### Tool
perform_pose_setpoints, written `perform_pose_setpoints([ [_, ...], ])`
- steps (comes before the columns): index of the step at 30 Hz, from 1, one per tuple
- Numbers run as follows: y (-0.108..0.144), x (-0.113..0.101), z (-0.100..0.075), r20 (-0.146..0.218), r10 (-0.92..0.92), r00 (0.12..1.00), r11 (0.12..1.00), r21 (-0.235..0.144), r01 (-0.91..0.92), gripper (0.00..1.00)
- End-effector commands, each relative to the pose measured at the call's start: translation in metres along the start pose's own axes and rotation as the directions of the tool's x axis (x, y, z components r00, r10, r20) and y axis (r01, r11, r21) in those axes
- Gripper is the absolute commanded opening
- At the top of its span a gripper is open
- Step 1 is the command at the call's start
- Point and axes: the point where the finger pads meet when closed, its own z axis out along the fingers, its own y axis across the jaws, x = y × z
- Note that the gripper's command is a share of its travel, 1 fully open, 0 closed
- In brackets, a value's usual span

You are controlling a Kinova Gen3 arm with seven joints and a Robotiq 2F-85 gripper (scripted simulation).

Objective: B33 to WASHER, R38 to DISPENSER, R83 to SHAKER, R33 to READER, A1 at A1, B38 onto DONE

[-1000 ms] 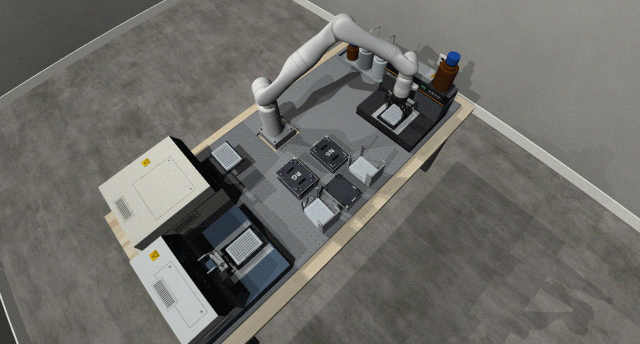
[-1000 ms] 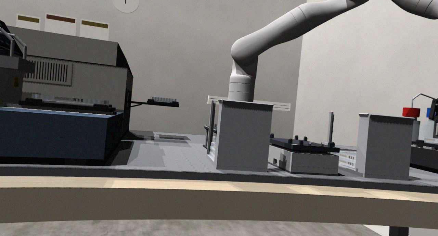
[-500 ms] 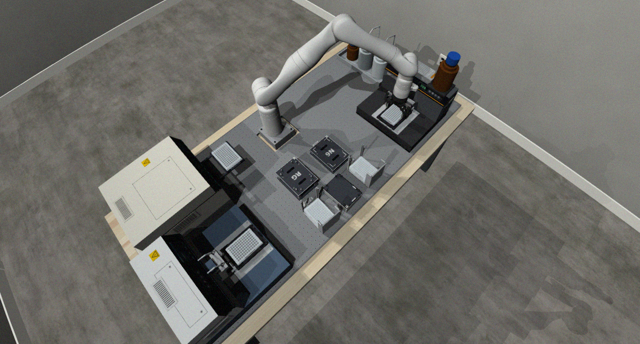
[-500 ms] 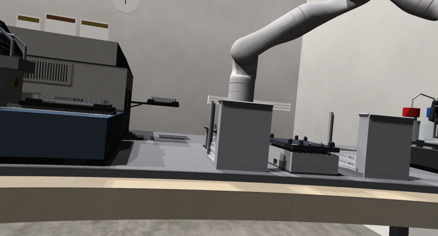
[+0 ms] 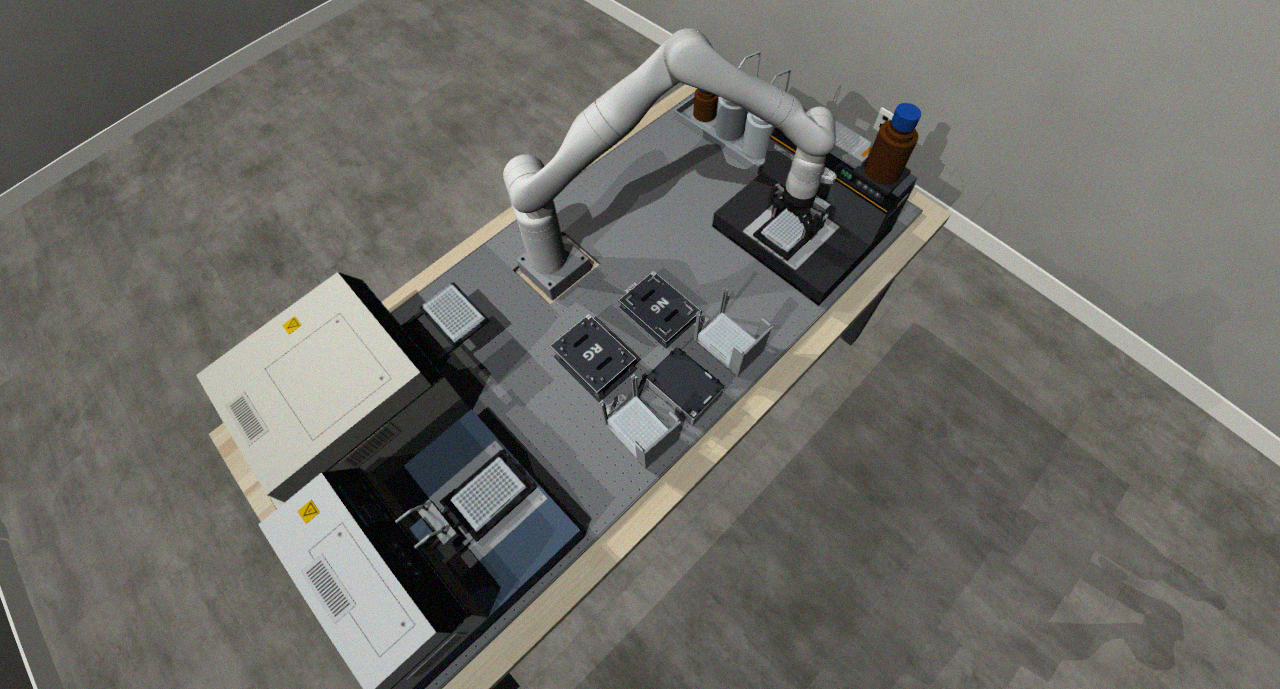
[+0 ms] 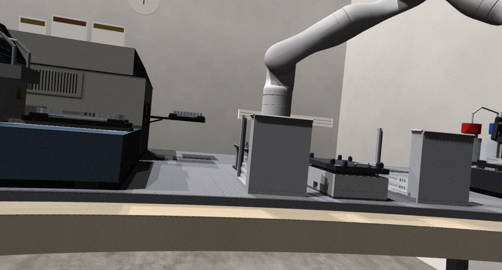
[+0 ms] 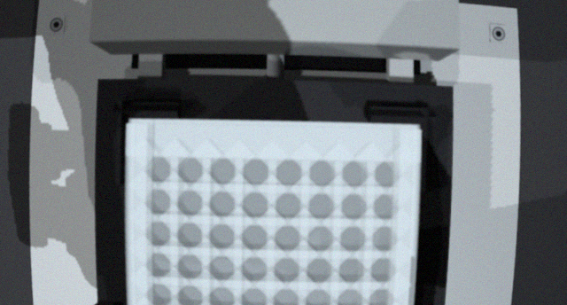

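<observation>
My gripper (image 5: 793, 218) is open and hangs close over a white well plate (image 5: 781, 229) (image 7: 272, 207) that lies flat in the black nest of the bottle-topped instrument (image 5: 836, 269) at the back right. In the wrist view the plate fills the lower frame and my fingers are out of sight. Plate R38 (image 5: 486, 492) (image 6: 70, 113) sits on the blue-fronted instrument at the front left. Another plate (image 5: 453, 311) (image 6: 186, 114) lies on the tray sticking out of the cream box. The low black platform (image 5: 684, 383) (image 6: 347, 163) between the two racks carries no plate.
Nests N6 (image 5: 660, 306) and RG (image 5: 594, 354) stand mid-deck with nothing on them. Two tall grey stack racks (image 6: 279, 152) (image 6: 440, 166) stand by the front edge, each with a plate inside. A brown bottle with a blue cap (image 5: 893, 143) and smaller bottles stand behind the gripper.
</observation>
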Motion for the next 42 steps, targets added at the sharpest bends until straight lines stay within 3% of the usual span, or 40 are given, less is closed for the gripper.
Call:
perform_pose_setpoints([
  [1, 0.0005, 0.0007, -0.0009, -0.003, 0.000, 1.000, 1.000, -0.002, 0.000, 1.00],
  [17, 0.0005, 0.0007, -0.0003, -0.003, 0.000, 1.000, 1.000, -0.002, 0.000, 1.00],
  [18, 0.0005, 0.0007, -0.0003, -0.003, 0.000, 1.000, 1.000, -0.002, 0.000, 0.94],
  [42, 0.0005, 0.0007, -0.0003, -0.003, 0.000, 1.000, 1.000, -0.002, 0.000, 0.94],
])
